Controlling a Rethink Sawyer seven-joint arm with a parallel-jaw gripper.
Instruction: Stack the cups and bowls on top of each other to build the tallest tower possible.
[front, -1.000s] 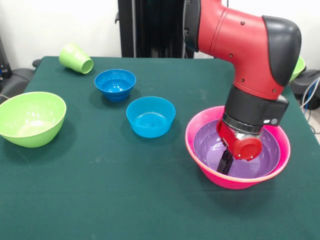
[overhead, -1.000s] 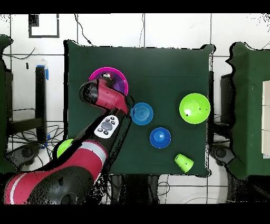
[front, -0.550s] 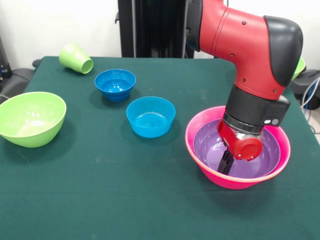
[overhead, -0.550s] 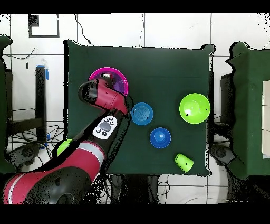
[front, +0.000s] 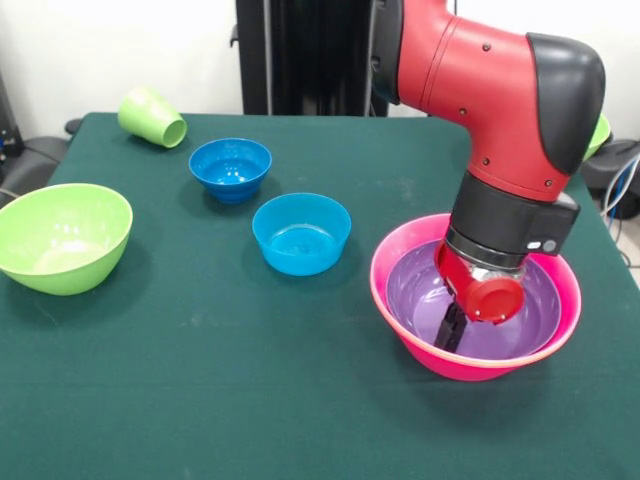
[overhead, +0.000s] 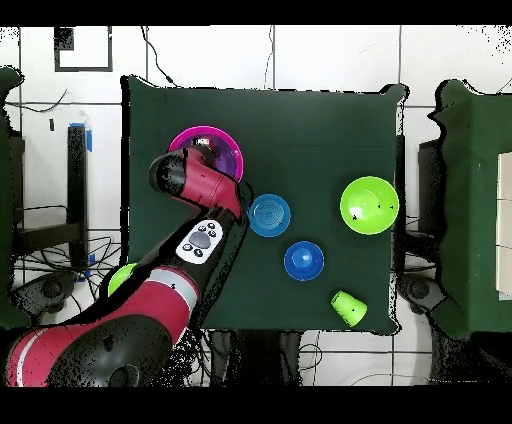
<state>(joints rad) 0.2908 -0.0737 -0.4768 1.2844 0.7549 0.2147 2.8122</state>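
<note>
The tower is a purple bowl (front: 415, 285) nested in a big pink bowl (front: 392, 325) at the table's right; the overhead view shows the pink bowl (overhead: 188, 141) and the purple bowl (overhead: 230, 160) partly under my arm. My gripper (front: 450, 328) reaches down inside the purple bowl, close to its bottom. Two small blue bowls (front: 301, 233) (front: 230, 168) stand apart in the middle. A green bowl (front: 62, 236) sits at the left. A light-green cup (front: 152, 117) lies on its side at the far left corner. The orange cup is out of view.
Another green bowl (front: 598, 135) peeks out behind my arm's elbow at the far right; the overhead view shows this green bowl (overhead: 122, 278) by the table's corner beside my arm. Chairs stand on both sides of the table.
My arm has shifted only very slightly. The gripper stays inside the purple bowl and the other bowls and the cup have not moved.
</note>
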